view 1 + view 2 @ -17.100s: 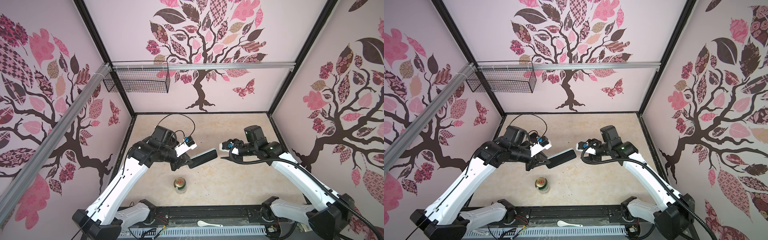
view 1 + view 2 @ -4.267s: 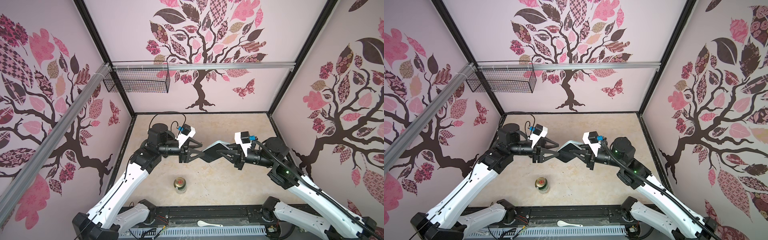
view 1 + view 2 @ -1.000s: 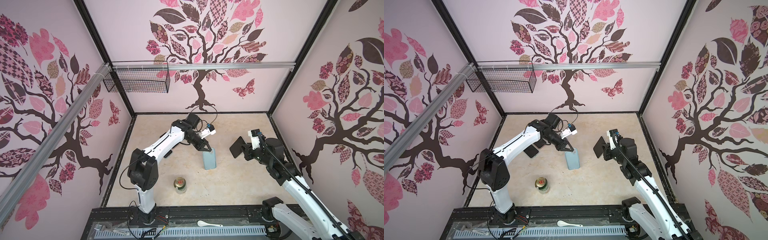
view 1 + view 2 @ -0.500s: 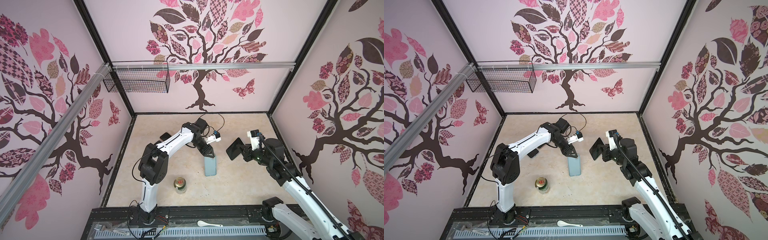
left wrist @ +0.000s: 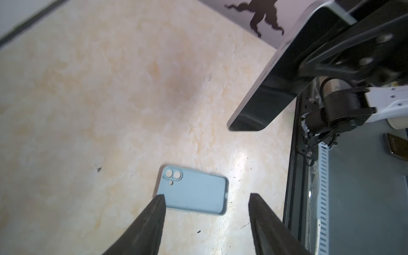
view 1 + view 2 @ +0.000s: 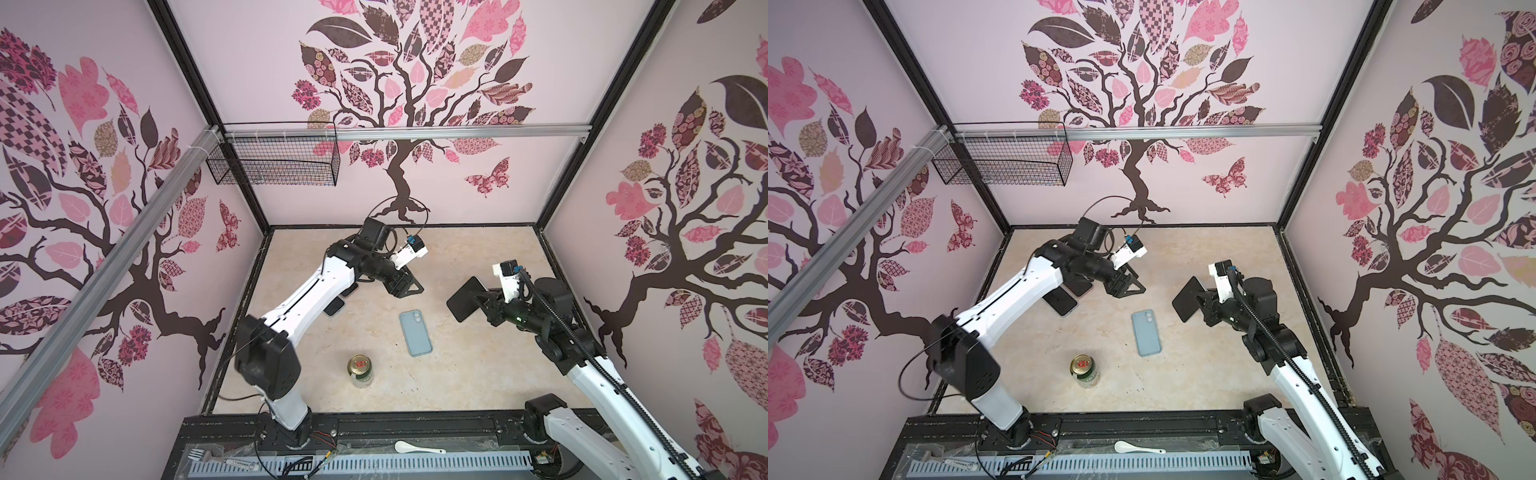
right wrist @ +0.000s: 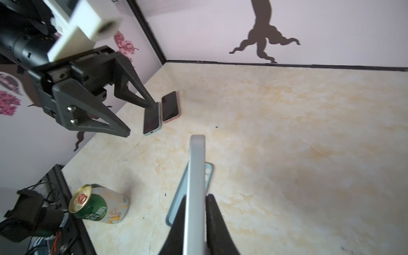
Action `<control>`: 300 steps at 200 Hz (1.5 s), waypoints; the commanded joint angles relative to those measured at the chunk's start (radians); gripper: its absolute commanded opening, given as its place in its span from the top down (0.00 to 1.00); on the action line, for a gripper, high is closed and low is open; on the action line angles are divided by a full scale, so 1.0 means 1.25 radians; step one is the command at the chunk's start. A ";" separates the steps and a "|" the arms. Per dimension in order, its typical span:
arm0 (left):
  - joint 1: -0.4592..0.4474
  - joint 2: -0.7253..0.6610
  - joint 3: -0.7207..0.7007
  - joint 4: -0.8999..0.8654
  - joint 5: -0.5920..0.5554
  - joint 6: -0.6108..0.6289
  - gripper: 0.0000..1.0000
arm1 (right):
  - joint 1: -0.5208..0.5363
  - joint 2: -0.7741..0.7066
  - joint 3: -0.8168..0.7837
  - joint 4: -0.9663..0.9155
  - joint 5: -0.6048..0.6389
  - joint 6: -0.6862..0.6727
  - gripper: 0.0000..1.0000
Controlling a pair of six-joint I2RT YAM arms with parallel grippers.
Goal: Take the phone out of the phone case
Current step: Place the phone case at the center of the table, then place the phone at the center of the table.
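Observation:
The light blue phone case (image 6: 414,332) (image 6: 1146,332) lies flat on the table near its middle, with nothing in it in the left wrist view (image 5: 194,191). My left gripper (image 6: 409,291) (image 6: 1130,293) (image 5: 207,196) hangs open and empty above and behind the case, apart from it. My right gripper (image 6: 484,301) (image 7: 196,197) is shut on the black phone (image 6: 465,299) (image 6: 1188,305) (image 5: 271,88), which it holds in the air to the right of the case. In the right wrist view the phone (image 7: 196,176) is edge-on and hides part of the case (image 7: 175,202).
A green drink can (image 6: 360,370) (image 7: 99,204) stands in front of the case to the left. Other phones (image 6: 334,307) (image 7: 170,107) lie near the left wall under my left arm. A wire basket (image 6: 274,160) hangs at the back left. A white spoon (image 6: 417,447) rests on the front rail.
My left gripper has opened, let go of the phone case and drawn back toward the rear. The case went from upright to flat on the table. The right gripper keeps the phone.

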 commanded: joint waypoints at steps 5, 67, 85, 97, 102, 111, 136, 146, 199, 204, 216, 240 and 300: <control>-0.003 -0.134 -0.130 0.127 0.102 -0.052 0.36 | 0.003 0.019 0.017 0.146 -0.237 0.041 1.00; -0.008 -0.307 -0.328 0.267 0.249 -0.176 0.26 | 0.053 0.078 0.013 0.417 -0.475 0.191 1.00; -0.012 -0.326 -0.360 0.309 0.286 -0.209 0.25 | 0.073 0.084 0.011 0.462 -0.484 0.212 1.00; -0.017 -0.331 -0.370 0.314 0.301 -0.211 0.23 | 0.078 0.087 0.016 0.468 -0.492 0.216 1.00; -0.018 -0.332 -0.374 0.317 0.303 -0.213 0.23 | 0.079 0.086 0.016 0.481 -0.500 0.223 1.00; -0.019 -0.331 -0.381 0.325 0.314 -0.219 0.23 | 0.081 0.086 0.013 0.498 -0.505 0.234 1.00; -0.034 -0.322 -0.394 0.353 0.340 -0.237 0.30 | 0.086 0.084 0.011 0.526 -0.512 0.256 1.00; -0.043 -0.317 -0.394 0.358 0.348 -0.237 0.35 | 0.086 0.082 0.003 0.557 -0.506 0.280 1.00; -0.065 -0.301 -0.393 0.379 0.373 -0.240 0.74 | 0.086 0.072 -0.005 0.597 -0.490 0.316 1.00; -0.066 -0.303 -0.394 0.380 0.373 -0.239 0.78 | 0.086 0.070 -0.005 0.592 -0.489 0.312 1.00; -0.066 -0.304 -0.393 0.380 0.373 -0.239 0.90 | 0.086 0.069 -0.004 0.588 -0.487 0.307 1.00; -0.065 -0.304 -0.393 0.380 0.374 -0.243 1.00 | 0.086 0.066 -0.005 0.584 -0.484 0.305 1.00; -0.065 -0.338 -0.430 0.542 0.361 -0.387 1.00 | 0.086 0.041 -0.016 0.641 -0.407 0.353 0.52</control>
